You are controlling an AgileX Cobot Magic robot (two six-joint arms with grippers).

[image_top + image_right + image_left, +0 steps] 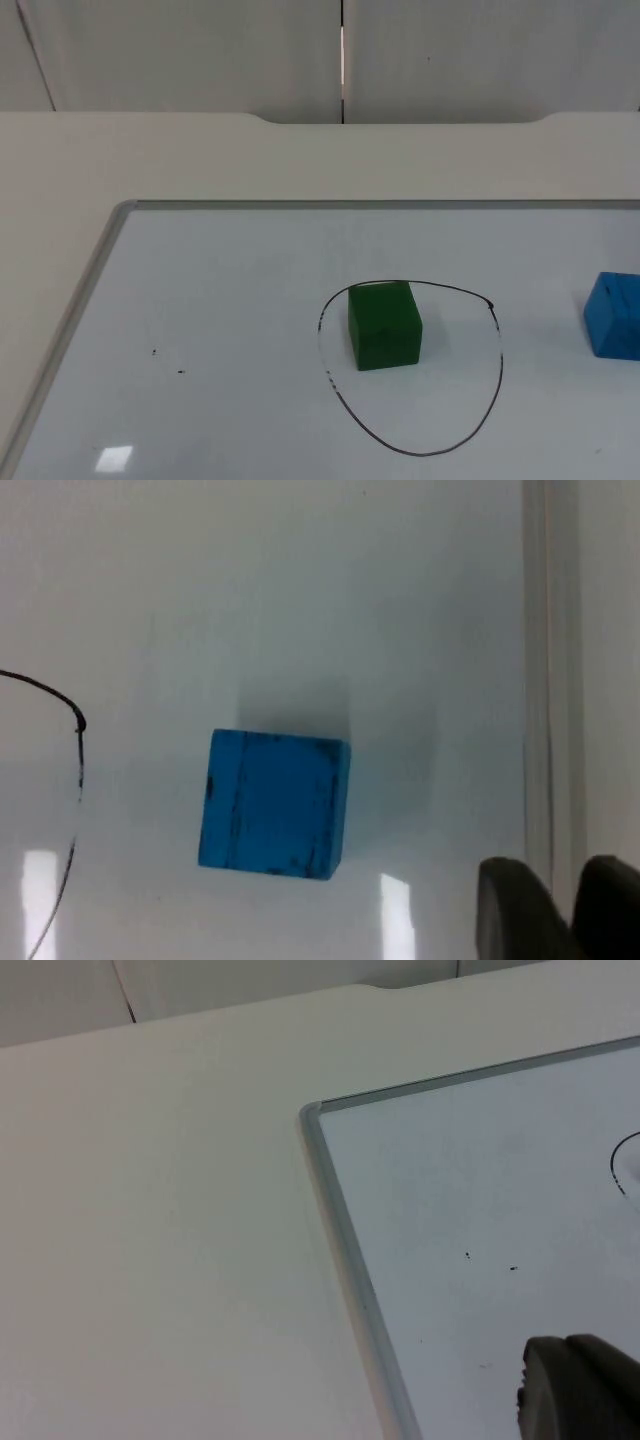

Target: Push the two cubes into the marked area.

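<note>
A green cube (pixel 385 325) stands inside the black hand-drawn oval (pixel 497 370), close to its upper left rim. A blue cube (pixel 614 315) sits outside the oval at the board's right side, partly cut off by the picture's edge. In the right wrist view the blue cube (pixel 273 802) lies flat on the board, between the oval's line (pixel 79 750) and my right gripper (pixel 572 910). The right gripper is shut and apart from the cube. My left gripper (pixel 565 1380) is shut over the board's near left part, far from both cubes.
The cubes rest on a whiteboard with a grey metal frame (pixel 70 310) lying on the white table. Its corner (pixel 312 1115) and left edge run past the left gripper. The board's right frame (pixel 535 680) runs beside the right gripper. A grey partition wall (pixel 200 50) closes the back.
</note>
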